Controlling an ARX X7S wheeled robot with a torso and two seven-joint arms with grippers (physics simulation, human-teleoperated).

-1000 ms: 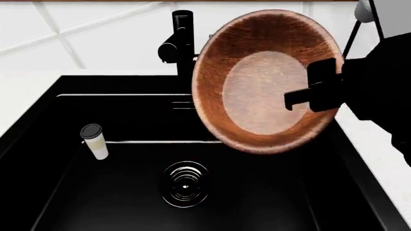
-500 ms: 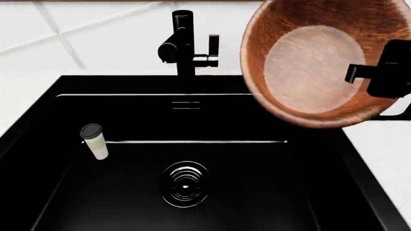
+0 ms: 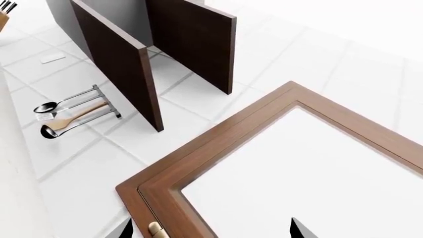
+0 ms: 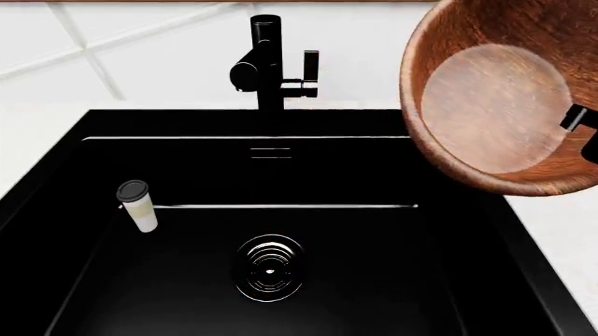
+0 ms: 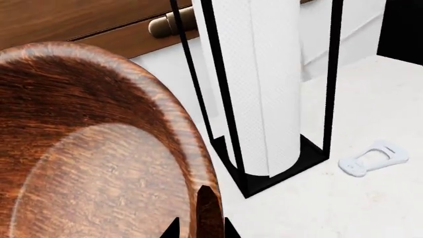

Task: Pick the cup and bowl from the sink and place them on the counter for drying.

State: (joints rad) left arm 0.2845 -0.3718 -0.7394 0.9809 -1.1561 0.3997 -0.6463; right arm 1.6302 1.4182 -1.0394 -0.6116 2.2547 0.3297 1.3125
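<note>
1. Currently the bowl (image 4: 500, 105) hangs in the air at the upper right of the head view, tilted steeply so its inside faces the camera. It overlaps the sink's right rim and the white surface (image 4: 570, 245) beyond.
2. Bowl appearance: reddish-brown wood, streaked grain, thick rounded rim, paler flat round base inside.
3. Right gripper (image 5: 200, 225): its dark fingertips sit either side of the bowl's rim in the right wrist view, one inside and one outside, clamped on the wall. In the head view only a black fragment shows at the frame's right edge, over the bowl.
4. Cup (image 4: 138, 205): cream tapered body, round black lid, standing in the sink (image 4: 393, 280) toward its left wall, well apart from the drain (image 4: 269, 267).
5. Faucet (image 4: 266, 63) stands upright behind the basin, left of the bowl.
6. Right wrist view: a paper towel roll (image 5: 258, 84) in a black wire holder stands on the surface just beside the bowl.
7. Left gripper: only two dark tips at the left wrist view's lower edge; I cannot tell whether it is parted or closed.
</note>
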